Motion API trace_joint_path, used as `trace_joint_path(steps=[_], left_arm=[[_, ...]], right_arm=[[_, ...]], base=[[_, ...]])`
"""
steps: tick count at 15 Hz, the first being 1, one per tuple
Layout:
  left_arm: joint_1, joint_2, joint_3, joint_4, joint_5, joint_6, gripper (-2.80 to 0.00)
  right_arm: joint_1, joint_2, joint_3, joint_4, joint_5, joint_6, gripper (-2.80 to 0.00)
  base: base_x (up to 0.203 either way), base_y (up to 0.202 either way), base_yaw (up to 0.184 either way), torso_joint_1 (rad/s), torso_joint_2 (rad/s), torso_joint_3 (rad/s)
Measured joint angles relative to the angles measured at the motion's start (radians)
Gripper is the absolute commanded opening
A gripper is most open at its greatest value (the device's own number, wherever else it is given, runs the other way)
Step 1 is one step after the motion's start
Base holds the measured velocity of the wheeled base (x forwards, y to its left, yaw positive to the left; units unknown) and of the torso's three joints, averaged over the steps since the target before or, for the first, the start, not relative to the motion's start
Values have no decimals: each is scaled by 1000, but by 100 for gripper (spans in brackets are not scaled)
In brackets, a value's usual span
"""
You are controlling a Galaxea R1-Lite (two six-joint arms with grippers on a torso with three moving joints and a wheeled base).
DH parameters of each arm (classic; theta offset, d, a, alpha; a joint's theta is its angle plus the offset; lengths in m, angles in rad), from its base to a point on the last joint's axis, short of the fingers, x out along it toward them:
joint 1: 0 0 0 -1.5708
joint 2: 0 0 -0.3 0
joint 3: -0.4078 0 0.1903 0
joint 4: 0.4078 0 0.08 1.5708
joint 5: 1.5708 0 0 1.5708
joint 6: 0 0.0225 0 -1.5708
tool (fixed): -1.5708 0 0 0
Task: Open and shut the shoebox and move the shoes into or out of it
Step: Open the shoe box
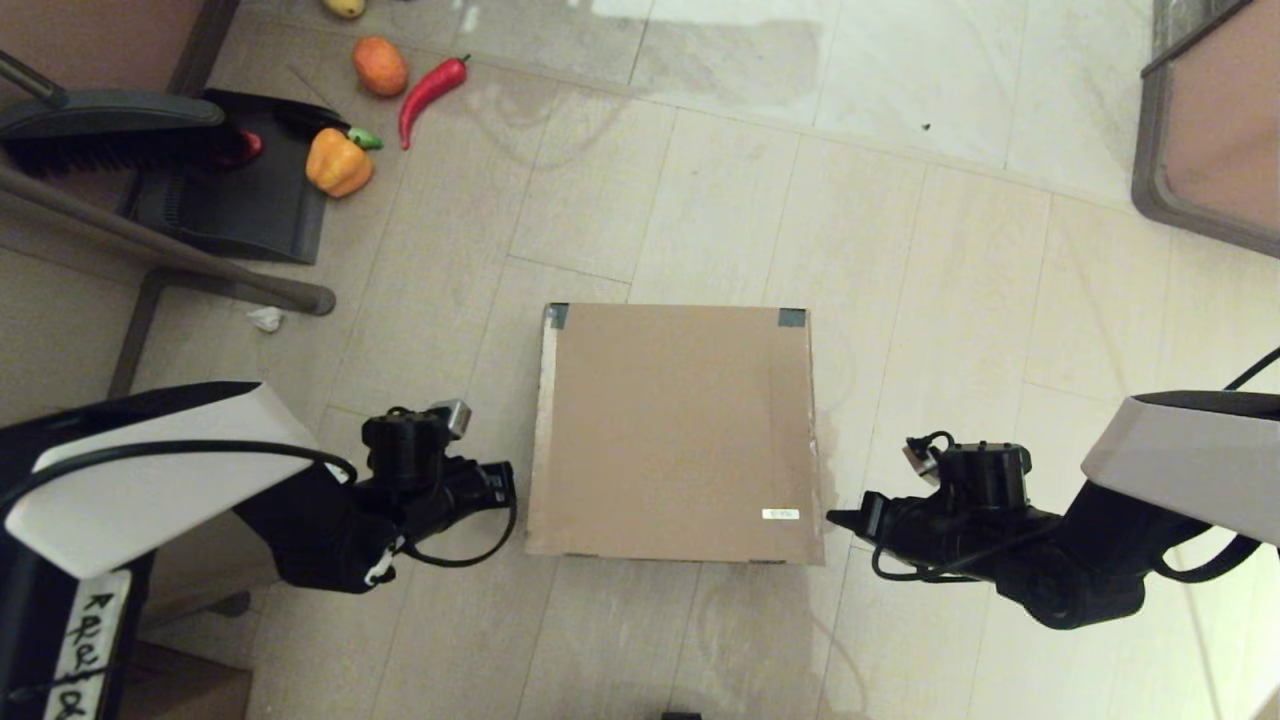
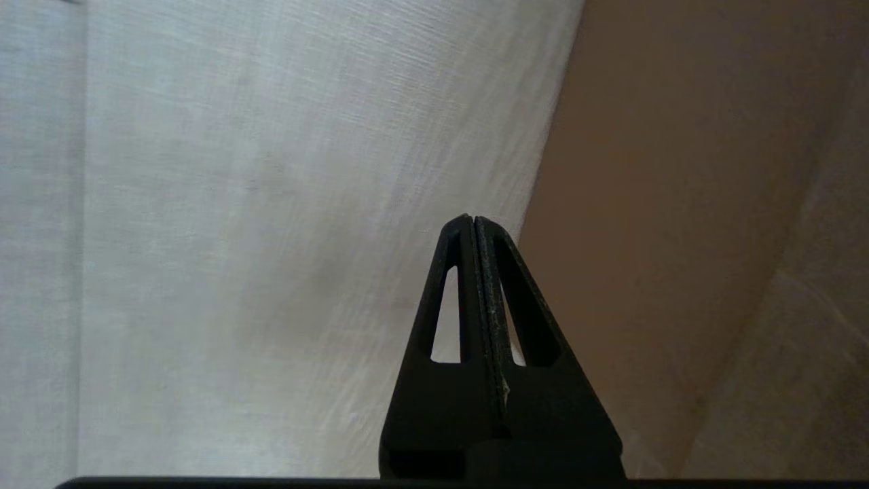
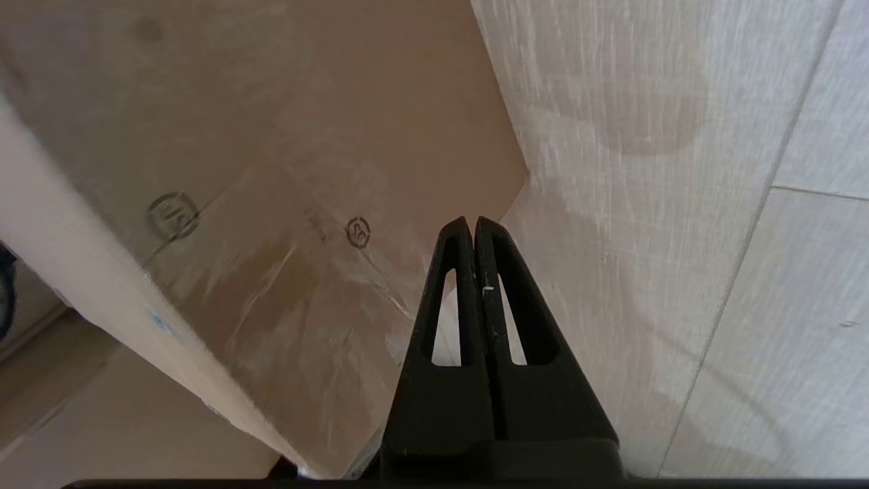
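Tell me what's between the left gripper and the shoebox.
Only bare floor tile; the head view shows the left gripper just beside the closed shoebox.

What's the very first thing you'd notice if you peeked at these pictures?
A big flat brown shoebox sits closed on the pale tiled floor, right in the middle. The left tool and the right tool wait beside it, one on each side, both pinched shut and holding nothing. Far off to the left lie a bright red chili and a yellow pepper.
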Motion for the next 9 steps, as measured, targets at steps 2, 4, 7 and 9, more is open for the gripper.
trace_joint_path(steps=[2, 4, 7, 9], left_arm=[[-4, 3, -1, 25, -4, -4, -280], [-7, 1, 0, 39, -4, -10, -280], [-11, -5, 3, 41, -4, -12, -280], [-22, -10, 5, 42, -5, -12, -280]], right_arm=[[7, 16, -18, 5, 1, -2, -280], [14, 26, -28, 6, -1, -8, -280], [33, 25, -34, 6, -3, -13, -280], [45, 23, -34, 6, -4, -12, -280]], base=[[0, 0, 0, 0, 0, 0], [0, 0, 0, 0, 0, 0], [0, 0, 0, 0, 0, 0], [0, 0, 0, 0, 0, 0]])
